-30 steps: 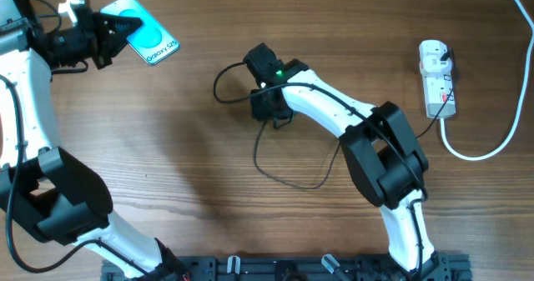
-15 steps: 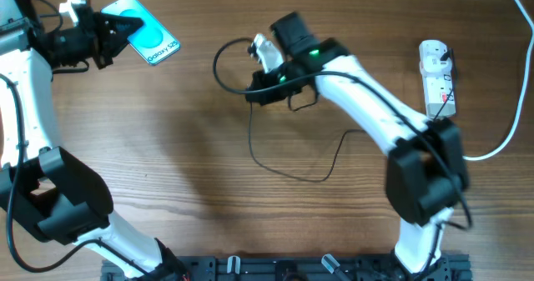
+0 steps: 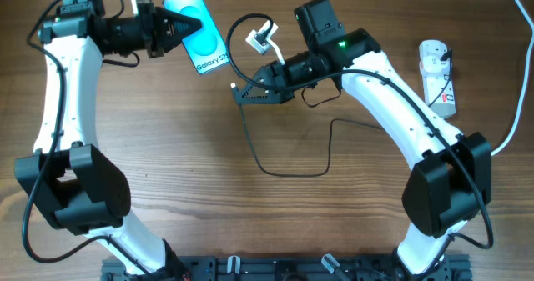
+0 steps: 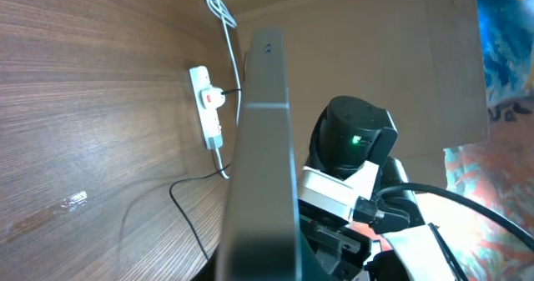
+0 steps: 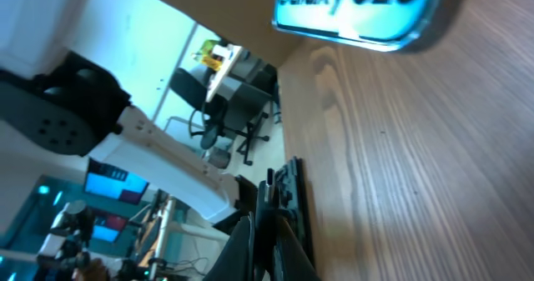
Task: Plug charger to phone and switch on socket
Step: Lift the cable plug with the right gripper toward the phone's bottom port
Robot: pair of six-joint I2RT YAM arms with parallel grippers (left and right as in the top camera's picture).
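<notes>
The phone (image 3: 198,32), silver-edged with a teal screen, is held off the table in my left gripper (image 3: 171,28), which is shut on its left end. In the left wrist view the phone (image 4: 263,139) shows edge-on as a grey bar. My right gripper (image 3: 240,92) is shut on the charger (image 3: 234,87) at its connector tip, just right of and below the phone. The black cable (image 3: 284,173) loops over the table toward the socket (image 3: 435,74) at the far right. In the right wrist view the shut fingers (image 5: 269,218) point at the phone's lower edge (image 5: 367,18), with a gap between.
A thick white cord (image 3: 511,131) curves from the socket off the top right edge. The socket (image 4: 209,106) and its white cord (image 4: 224,18) also show in the left wrist view, with the right arm (image 4: 355,143) close behind the phone.
My left arm has carried the phone rightward toward the table's middle. My right gripper has swung to point left at the phone, now holding the cable end.
</notes>
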